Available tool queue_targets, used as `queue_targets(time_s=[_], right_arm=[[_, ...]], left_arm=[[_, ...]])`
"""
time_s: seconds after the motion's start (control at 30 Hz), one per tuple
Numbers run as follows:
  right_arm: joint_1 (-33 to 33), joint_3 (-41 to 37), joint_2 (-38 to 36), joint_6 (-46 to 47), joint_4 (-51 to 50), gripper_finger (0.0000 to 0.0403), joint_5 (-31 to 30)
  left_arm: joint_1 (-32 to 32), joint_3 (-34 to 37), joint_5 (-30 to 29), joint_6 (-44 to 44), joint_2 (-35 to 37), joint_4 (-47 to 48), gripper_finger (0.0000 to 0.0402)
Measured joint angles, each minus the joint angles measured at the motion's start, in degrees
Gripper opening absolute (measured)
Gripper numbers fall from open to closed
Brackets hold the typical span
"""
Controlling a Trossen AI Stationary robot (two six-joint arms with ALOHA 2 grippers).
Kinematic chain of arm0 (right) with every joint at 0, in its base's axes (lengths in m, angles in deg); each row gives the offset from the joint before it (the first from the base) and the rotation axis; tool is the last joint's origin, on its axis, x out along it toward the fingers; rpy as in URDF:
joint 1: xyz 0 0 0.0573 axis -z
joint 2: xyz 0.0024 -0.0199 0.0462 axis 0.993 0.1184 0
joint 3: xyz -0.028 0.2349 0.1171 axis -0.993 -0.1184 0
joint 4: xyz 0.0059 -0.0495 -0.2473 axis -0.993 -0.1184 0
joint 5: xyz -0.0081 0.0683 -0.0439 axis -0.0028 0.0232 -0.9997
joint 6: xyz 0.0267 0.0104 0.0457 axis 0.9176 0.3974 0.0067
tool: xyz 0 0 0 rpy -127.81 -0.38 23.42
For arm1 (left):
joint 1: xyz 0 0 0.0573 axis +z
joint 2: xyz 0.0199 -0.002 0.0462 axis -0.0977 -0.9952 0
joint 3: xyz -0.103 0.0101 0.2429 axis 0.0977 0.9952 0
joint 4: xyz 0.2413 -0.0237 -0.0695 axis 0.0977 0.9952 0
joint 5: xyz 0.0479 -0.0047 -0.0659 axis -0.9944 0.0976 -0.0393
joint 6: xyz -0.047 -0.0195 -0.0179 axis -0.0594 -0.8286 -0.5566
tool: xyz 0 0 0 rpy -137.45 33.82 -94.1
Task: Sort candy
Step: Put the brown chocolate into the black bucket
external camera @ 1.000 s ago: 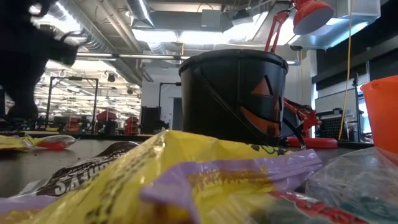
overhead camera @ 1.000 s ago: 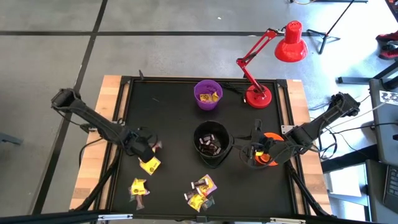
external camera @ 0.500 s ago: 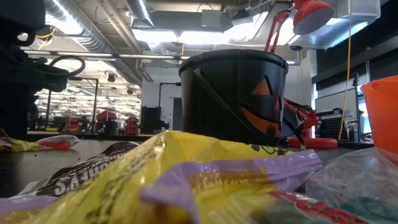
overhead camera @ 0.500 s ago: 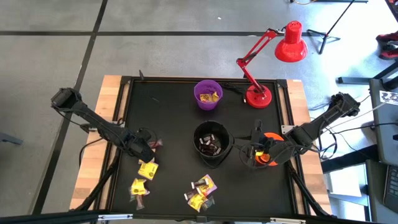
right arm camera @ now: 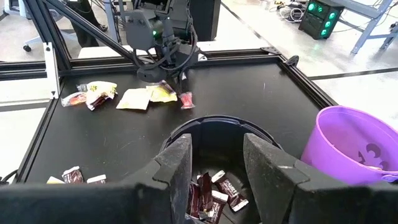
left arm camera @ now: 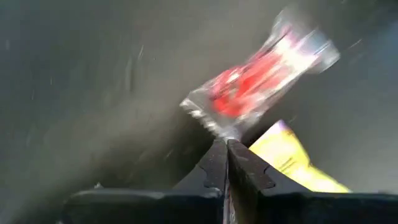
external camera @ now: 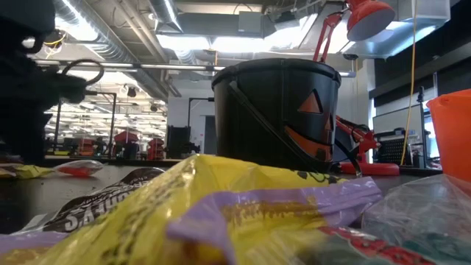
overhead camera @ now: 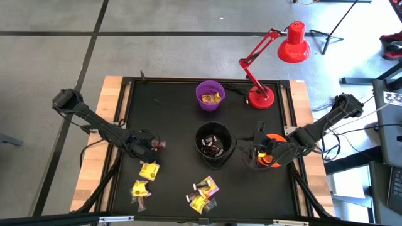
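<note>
Toward the tabletop's left edge, the left gripper (overhead camera: 152, 145) pinches a red candy (left arm camera: 258, 81) low over the mat, while the black bowl (overhead camera: 213, 145) holds brown pieces and the right gripper (overhead camera: 254, 152) waits half-spread beside it.

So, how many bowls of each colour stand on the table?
Purple bowl: 1
Black bowl: 1
Orange bowl: 1
Total: 3

arms: two dark jointed arms, black cables looped alongside
left gripper (right arm camera: 176, 70): dark housing, small green light
right gripper (right arm camera: 217, 163): broad matte-black fingers
</note>
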Motion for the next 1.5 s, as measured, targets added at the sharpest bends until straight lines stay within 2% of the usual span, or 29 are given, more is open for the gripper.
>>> queue_targets(time_s=[0.23,0.43,0.5,0.63,0.8,1.03,1.2,1.33,1.5], right_arm=[[0.0,0.0,0.0,0.0,0.0,0.0143,0.0],[0.0,0.0,0.0,0.0,0.0,0.0143,-0.7],[0.0,0.0,0.0,0.3,0.0,0.0143,-0.7],[0.0,0.0,0.0,1.4,0.0,0.0143,0.3],[0.0,0.0,0.0,1.5,0.0,0.0143,0.4],[0.0,0.0,0.0,1.5,-0.1,0.0143,0.4],[0.0,0.0,0.0,1.5,0.0,0.0143,0.3],[0.0,0.0,0.0,1.5,-0.1,0.0143,0.3],[0.0,0.0,0.0,1.4,-0.1,0.0143,0.3]], left_arm=[[0.1,-6.7,-6.0,6.2,0.1,0.3,0.0],[0.1,-11.8,-6.5,13.5,0.1,0.6,0.0],[0.1,-12.1,-4.9,13.9,0.1,0.8,0.0],[-0.4,-11.4,4.5,10.8,0.1,5.4,0.0007],[-1.7,-9.1,6.7,5.0,0.1,11.0,0.0059],[-2.1,-5.9,5.7,2.2,-0.1,10.6,0.0165],[-2.1,-3.6,6.5,-0.6,-0.1,10.5,0.0224],[-2.1,-2.2,8.0,-2.3,0.0,10.1,0.0249],[-2.1,-1.9,8.3,-2.3,-0.1,8.2,0.0255]])
